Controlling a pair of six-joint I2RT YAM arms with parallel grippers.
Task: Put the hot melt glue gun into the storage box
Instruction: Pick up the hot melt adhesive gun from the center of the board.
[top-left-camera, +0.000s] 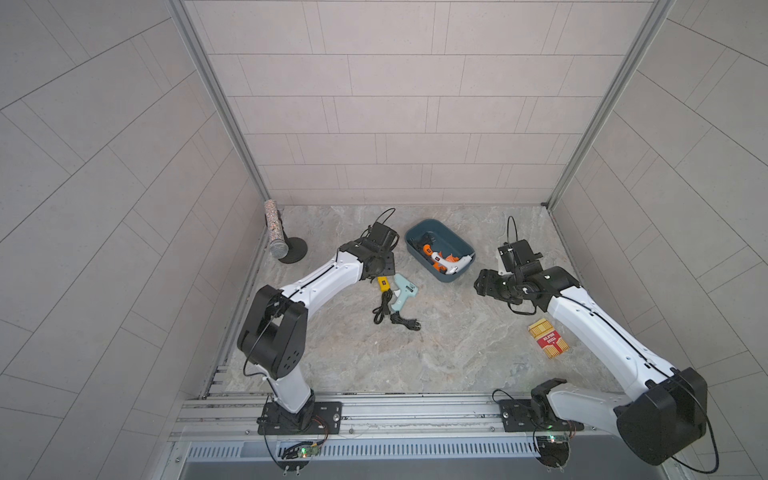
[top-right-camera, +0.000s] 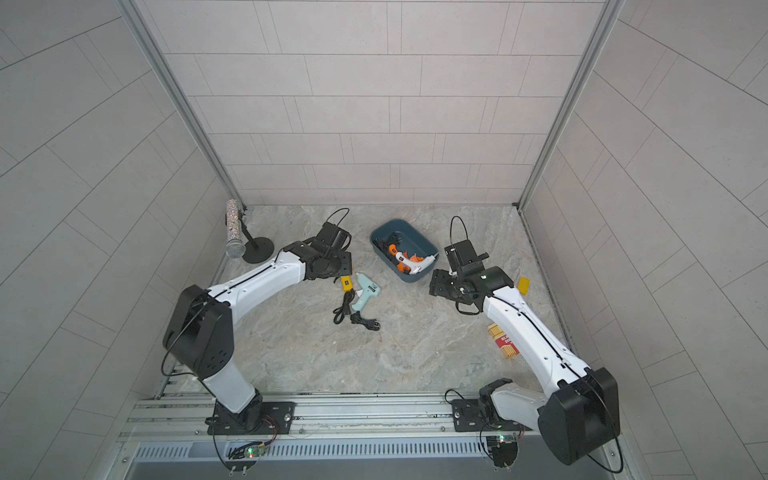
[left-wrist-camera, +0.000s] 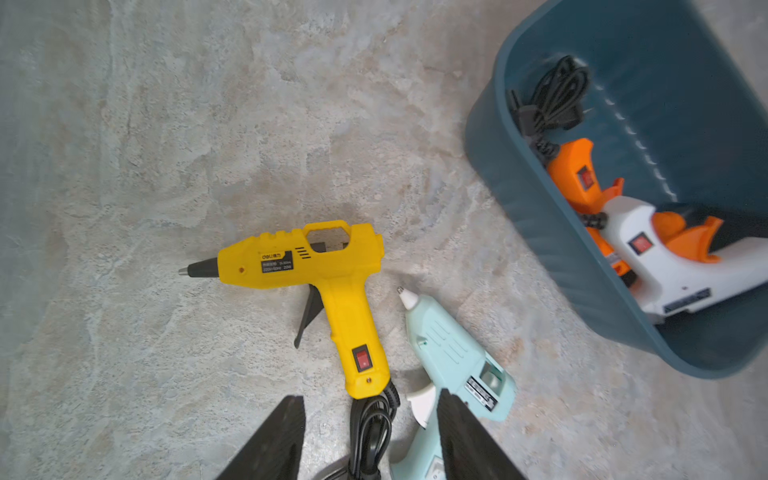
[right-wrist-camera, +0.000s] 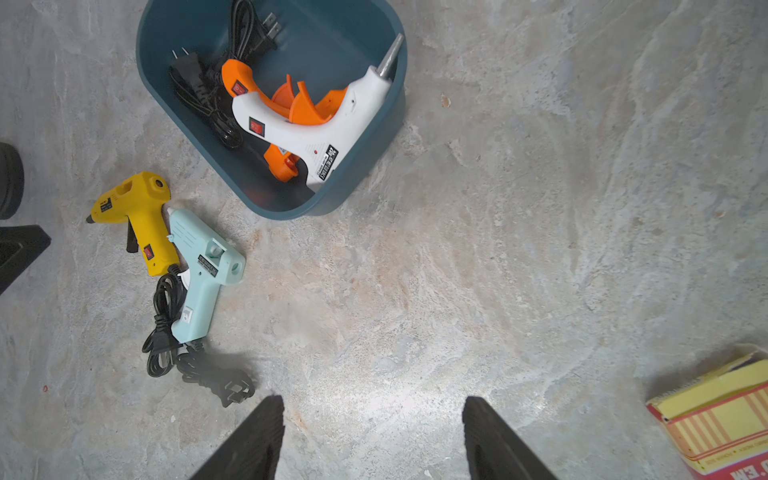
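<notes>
The jaws of the left arm (top-left-camera: 324, 276) are seen half-spread and empty, poised over the cord (left-wrist-camera: 370, 432) end of the yellow glue gun (left-wrist-camera: 332, 266), black-nozzled and red-switched, whose handle points back at them with the barrel lying crosswise. It is laid flat on the tabletop (left-wrist-camera: 166, 145) just beside the storage box (left-wrist-camera: 540, 232), the pale blue glue gun (left-wrist-camera: 453, 361) alongside. The right arm (top-left-camera: 582, 316), jaws likewise open and empty, is judged farther.

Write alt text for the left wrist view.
A yellow glue gun and a pale blue glue gun lie on a marbled table below the open left hand. Beside them, the teal storage box holds a white glue gun and an orange glue gun.
</notes>
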